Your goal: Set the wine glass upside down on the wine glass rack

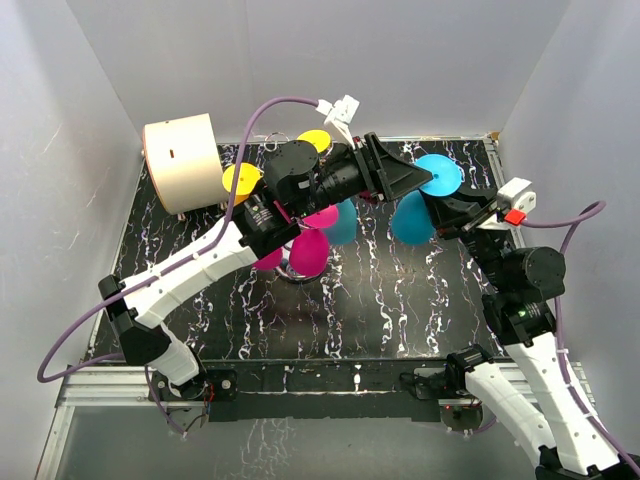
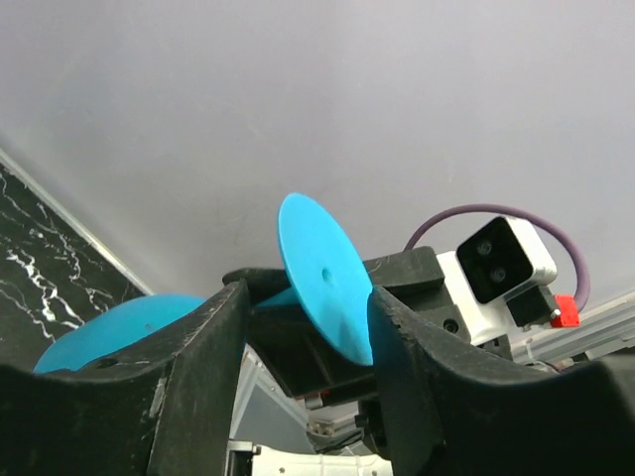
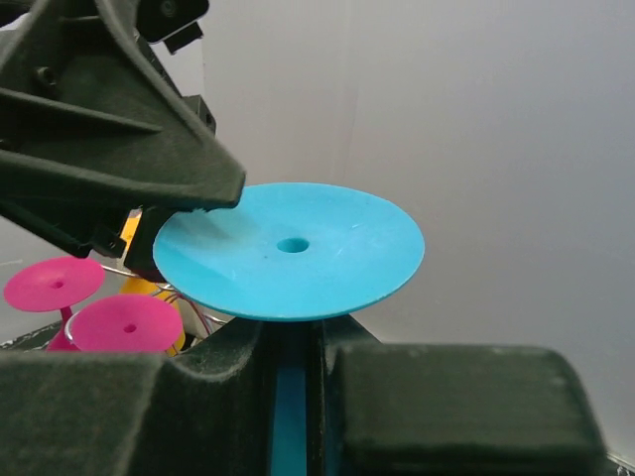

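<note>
The right jaws clamped the blue wine glass (image 3: 293, 248) by its stem, above the desk's (image 1: 400, 320) far right. The left jaws stood half open astride its foot.

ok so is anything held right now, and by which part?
Right gripper is shut on the cyan wine glass, at the stem right next to the foot. Left gripper brackets the foot's rim, jaws apart, no clamp visible.

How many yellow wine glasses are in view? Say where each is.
2. One yellow wine glass sits at the back, behind the left arm; the other is left of it, beside the cream cylinder. The arm may hide more.
</note>
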`<state>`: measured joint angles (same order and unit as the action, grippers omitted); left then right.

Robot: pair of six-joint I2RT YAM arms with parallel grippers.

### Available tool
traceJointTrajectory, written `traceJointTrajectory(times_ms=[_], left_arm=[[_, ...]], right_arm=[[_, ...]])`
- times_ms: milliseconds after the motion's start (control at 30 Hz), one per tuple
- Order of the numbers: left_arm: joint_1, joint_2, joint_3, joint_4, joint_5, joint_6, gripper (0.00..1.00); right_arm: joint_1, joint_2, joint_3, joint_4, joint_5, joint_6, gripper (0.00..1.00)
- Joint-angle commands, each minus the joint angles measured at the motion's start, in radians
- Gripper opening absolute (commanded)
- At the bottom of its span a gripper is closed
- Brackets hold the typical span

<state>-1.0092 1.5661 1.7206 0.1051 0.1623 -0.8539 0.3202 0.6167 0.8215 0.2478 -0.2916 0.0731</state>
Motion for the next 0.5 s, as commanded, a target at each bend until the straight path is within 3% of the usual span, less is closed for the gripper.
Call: traceJointTrajectory(times_ms=[0, 267, 467], left_arm=[[0.004, -0.019, 0.036, 0.085, -0.004, -0.047, 0.44], [0.004, -0.006, 0.035, 0.100, 0.040, -0.086, 0.23], [0.003, -0.023, 0.001, 0.139, 0.027, -0.086, 0.16]], right_arm=[[0.005, -0.009, 0.004, 0.063, -0.038, -0.031, 0.00], [0.005, 0.056, 0.057, 0.058, -0.033, -0.114, 0.00], [0.005, 0.077, 0.070, 0.048, -0.065, -0.147, 0.00]])
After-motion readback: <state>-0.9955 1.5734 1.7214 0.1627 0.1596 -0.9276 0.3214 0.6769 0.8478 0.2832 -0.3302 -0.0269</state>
